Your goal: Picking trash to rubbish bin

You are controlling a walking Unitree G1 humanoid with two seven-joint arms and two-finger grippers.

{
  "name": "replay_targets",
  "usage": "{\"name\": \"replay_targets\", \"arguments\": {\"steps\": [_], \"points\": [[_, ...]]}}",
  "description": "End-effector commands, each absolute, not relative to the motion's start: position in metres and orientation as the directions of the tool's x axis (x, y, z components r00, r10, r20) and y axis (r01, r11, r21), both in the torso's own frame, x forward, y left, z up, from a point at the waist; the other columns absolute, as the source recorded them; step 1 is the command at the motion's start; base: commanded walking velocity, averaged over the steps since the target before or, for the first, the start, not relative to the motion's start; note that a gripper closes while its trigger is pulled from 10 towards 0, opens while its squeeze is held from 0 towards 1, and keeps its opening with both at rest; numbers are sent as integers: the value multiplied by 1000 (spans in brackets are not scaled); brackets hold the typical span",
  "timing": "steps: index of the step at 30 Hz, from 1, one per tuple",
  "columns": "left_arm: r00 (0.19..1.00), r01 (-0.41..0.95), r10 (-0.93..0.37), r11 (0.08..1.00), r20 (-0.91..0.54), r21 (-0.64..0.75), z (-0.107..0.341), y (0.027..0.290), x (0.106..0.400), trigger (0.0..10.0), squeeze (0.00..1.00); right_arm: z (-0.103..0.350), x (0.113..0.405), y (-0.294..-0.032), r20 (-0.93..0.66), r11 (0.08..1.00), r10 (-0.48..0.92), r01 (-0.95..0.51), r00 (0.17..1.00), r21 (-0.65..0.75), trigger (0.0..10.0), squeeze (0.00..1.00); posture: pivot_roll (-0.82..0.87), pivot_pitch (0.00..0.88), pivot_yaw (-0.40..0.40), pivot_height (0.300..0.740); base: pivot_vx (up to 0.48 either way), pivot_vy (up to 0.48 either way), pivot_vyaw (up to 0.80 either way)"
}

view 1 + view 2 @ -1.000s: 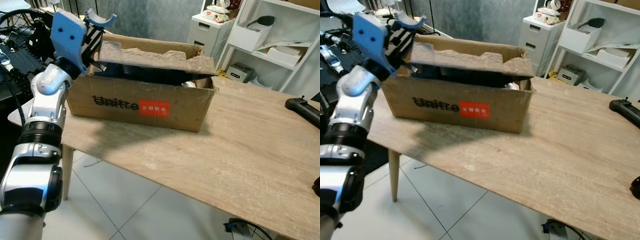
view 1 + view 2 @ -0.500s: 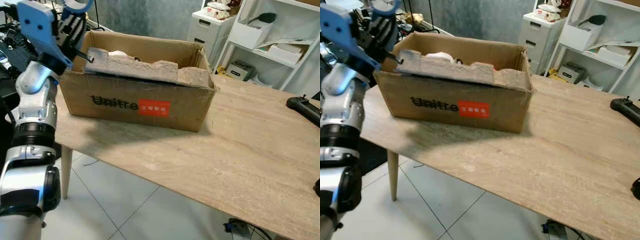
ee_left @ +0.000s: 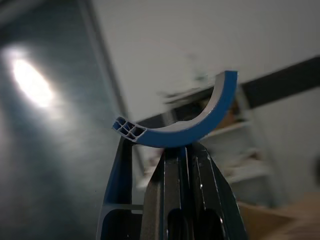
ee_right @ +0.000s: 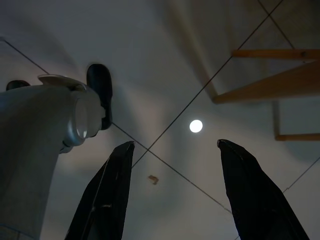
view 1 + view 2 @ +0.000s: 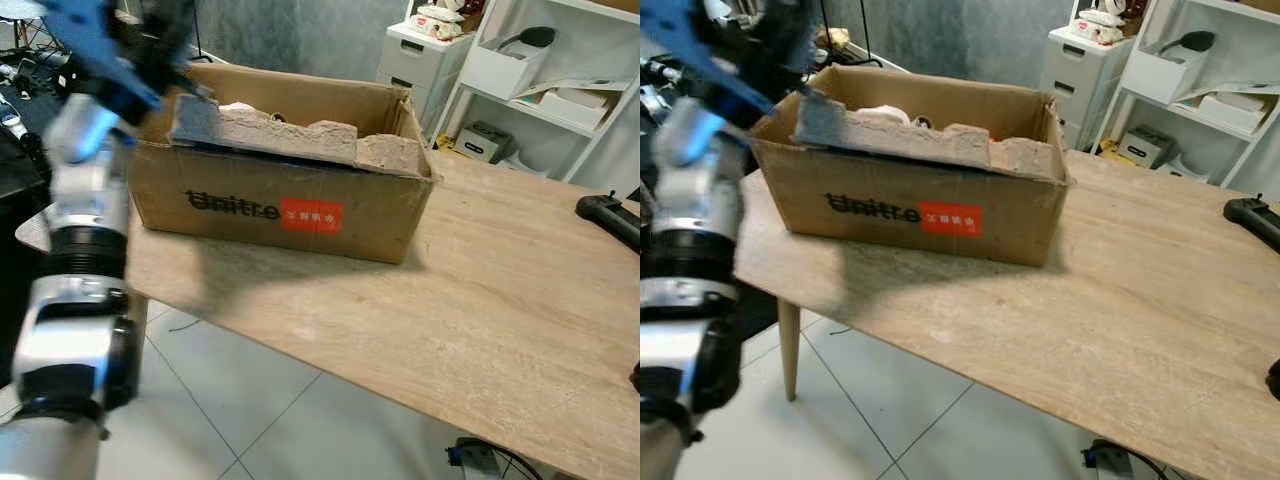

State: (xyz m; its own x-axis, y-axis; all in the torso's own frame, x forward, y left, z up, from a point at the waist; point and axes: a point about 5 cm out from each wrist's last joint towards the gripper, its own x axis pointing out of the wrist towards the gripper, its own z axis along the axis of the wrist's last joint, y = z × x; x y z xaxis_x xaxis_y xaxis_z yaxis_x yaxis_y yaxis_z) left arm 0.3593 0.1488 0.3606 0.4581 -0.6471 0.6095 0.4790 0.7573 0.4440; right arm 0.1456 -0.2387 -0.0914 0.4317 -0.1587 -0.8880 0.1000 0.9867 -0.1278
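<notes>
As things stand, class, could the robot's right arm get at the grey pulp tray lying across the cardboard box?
Probably not. The right gripper hangs open over the floor, while the pulp tray lies across the cardboard box on the table's far left, beside the left gripper.

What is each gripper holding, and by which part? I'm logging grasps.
The left gripper is empty, over the brown cardboard box. The right gripper holds nothing.

Open cardboard box (image 5: 290, 205) at the worktop's (image 5: 500, 300) far left corner.
A moulded pulp sheet (image 5: 290, 135) partly blocks the box mouth; bare worktop lies towards the right edge.
</notes>
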Motion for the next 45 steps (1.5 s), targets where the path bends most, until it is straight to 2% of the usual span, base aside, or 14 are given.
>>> {"name": "replay_targets", "arguments": {"steps": [1, 4, 7, 13, 14, 19, 23, 30, 31, 32, 33, 39, 40, 45], "points": [[400, 508, -694, 712, 599, 485, 368, 134, 355, 10000, 0, -94, 138, -239, -895, 986, -162, 108, 415, -128, 10000, 0, -8, 92, -23, 740, 0, 0, 0], [351, 546, -754, 646, 555, 533, 365, 108, 355, 10000, 0, -95, 135, -238, -898, 986, -161, 114, 410, -125, 10000, 0, -13, 96, -17, 740, 0, 0, 0], [350, 537, -773, 629, 530, 562, 364, 98, 356, 10000, 0, -96, 133, -237, -900, 986, -159, 117, 406, -122, 10000, 0, -17, 102, -11, 740, 0, 0, 0], [428, 484, -729, 684, 533, 546, 365, 89, 367, 10000, 0, -99, 128, -234, -904, 986, -155, 122, 397, -115, 10000, 0, -25, 111, -4, 740, 0, 0, 0], [479, 440, -696, 717, 534, 540, 364, 90, 372, 10000, 0, -100, 125, -234, -906, 986, -155, 125, 394, -114, 10000, 0, -33, 119, 1, 740, 0, 0, 0], [551, 365, -646, 755, 528, 544, 363, 94, 380, 10000, 0, -101, 121, -232, -909, 985, -154, 130, 387, -111, 10000, 0, -47, 136, 14, 740, 0, 0, 0], [590, 318, -629, 758, 507, 570, 360, 95, 385, 10000, 0, -103, 115, -231, -913, 984, -154, 140, 378, -108, 10000, 0, -59, 145, 25, 740, 0, 0, 0], [609, 241, -600, 763, 518, 600, 363, 88, 388, 10000, 0, -106, 105, -230, -919, 982, -155, 156, 361, -105, 10000, 0, -81, 149, 40, 740, 0, 0, 0], [610, 215, -588, 767, 530, 604, 365, 85, 389, 10000, 216, -106, 104, -230, -920, 982, -157, 160, 360, -105, 10000, 0, -89, 146, 43, 740, 0, 0, 0], [611, 193, -577, 772, 542, 605, 367, 83, 389, 10000, 498, -106, 103, -231, -920, 981, -159, 164, 359, -105, 10000, 0, -95, 145, 45, 740, 0, 0, 0], [609, 181, -571, 776, 550, 604, 368, 81, 389, 10000, 1000, -106, 103, -231, -919, 980, -161, 168, 359, -106, 10000, 0, -99, 143, 47, 740, 0, 0, 0], [602, 149, -559, 780, 570, 608, 371, 79, 388, 10000, 1000, -105, 104, -234, -917, 978, -167, 181, 362, -107, 10000, 0, -108, 133, 49, 740, 0, 0, 0], [599, 139, -555, 781, 577, 608, 372, 80, 388, 10000, 0, -105, 104, -234, -917, 977, -168, 182, 362, -108, 10000, 0, -107, 133, 48, 740, 0, 0, 0], [560, 172, -584, 776, 588, 607, 381, 90, 383, 10000, 0, -105, 104, -235, -917, 977, -169, 182, 361, -108, 10000, 0, -100, 129, 44, 740, 0, 0, 0]]}}
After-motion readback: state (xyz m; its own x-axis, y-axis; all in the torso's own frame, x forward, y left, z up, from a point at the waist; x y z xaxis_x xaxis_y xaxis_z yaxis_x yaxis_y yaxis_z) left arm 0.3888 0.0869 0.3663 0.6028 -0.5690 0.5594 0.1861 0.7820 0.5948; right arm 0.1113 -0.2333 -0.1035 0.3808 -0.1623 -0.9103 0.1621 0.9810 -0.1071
